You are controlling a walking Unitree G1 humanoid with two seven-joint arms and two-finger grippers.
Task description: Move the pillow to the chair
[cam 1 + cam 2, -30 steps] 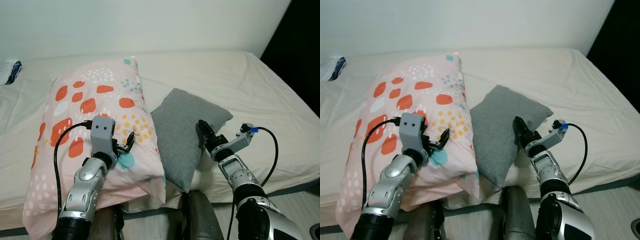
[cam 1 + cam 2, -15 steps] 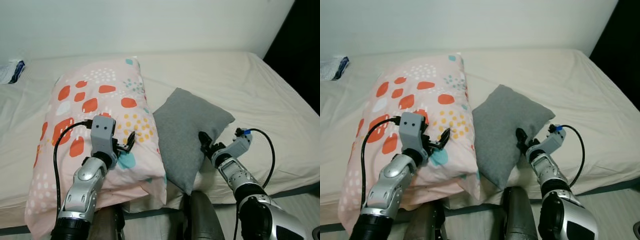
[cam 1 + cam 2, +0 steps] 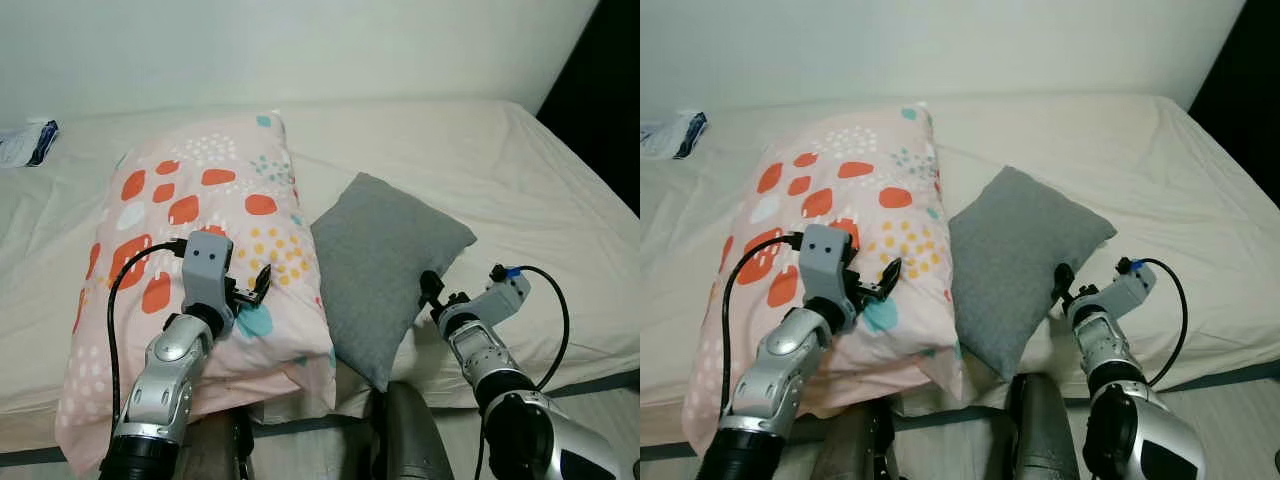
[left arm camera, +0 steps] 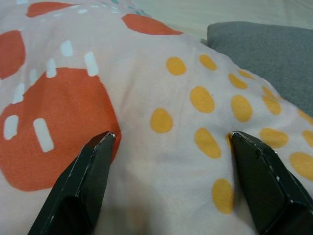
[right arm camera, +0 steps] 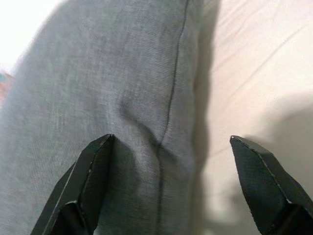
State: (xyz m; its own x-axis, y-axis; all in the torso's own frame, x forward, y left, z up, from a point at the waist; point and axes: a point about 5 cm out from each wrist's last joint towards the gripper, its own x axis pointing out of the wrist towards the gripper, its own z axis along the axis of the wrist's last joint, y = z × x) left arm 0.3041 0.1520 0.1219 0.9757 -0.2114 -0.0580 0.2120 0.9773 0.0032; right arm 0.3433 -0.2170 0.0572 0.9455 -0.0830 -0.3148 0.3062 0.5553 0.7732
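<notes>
Right gripper [image 5: 171, 171] spread wide at grey pillow [image 3: 385, 255] seam; left gripper [image 4: 171, 166] spread over patterned pillow [image 3: 190, 260]; pillow undersides hidden.

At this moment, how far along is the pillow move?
Nothing is moved yet: the gray pillow and the patterned pillow both lie on the bed. In hand: the right gripper, open, straddles the gray pillow's seam edge; the left gripper, open, rests on the patterned pillow. Left: grasping, lifting, carrying to the chair.
</notes>
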